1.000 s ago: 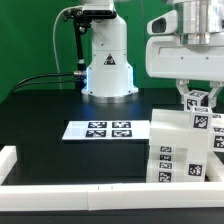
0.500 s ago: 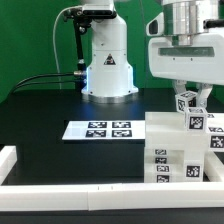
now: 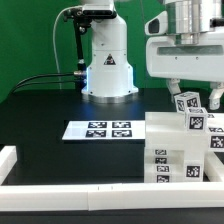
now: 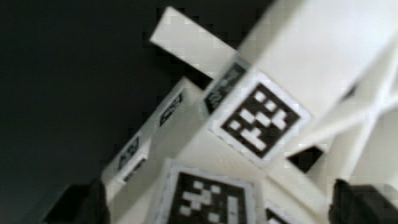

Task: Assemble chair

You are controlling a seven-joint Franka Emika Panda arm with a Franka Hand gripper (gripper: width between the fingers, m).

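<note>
Low at the exterior view's right, the chair (image 3: pixel 183 145) stands as a blocky white stack of tagged panels on the black table (image 3: pixel 40 115), its base just inside the white border rail (image 3: pixel 80 192) that runs along the near edge. A short tagged peg (image 3: pixel 186 102) rises from the top of the stack. The gripper (image 3: pixel 188 95) hangs directly over it, its fingers spread wide to either side of the peg and apart from it, holding nothing. In the wrist view the dark fingertips (image 4: pixel 77 203) sit at the frame's corners with tagged white faces of the chair (image 4: pixel 249 130) between them, blurred and close.

Beside the stack, toward the exterior view's left, the marker board (image 3: pixel 108 129) lies flat, near the chair's lower panel but not touching it. Behind it the arm's white base (image 3: pixel 107 62) stands well clear, black cables (image 3: pixel 40 80) trailing off to the left. Open black table stretches left of the marker board to the rail's corner post (image 3: pixel 8 160); on the right, the chair runs out of frame.
</note>
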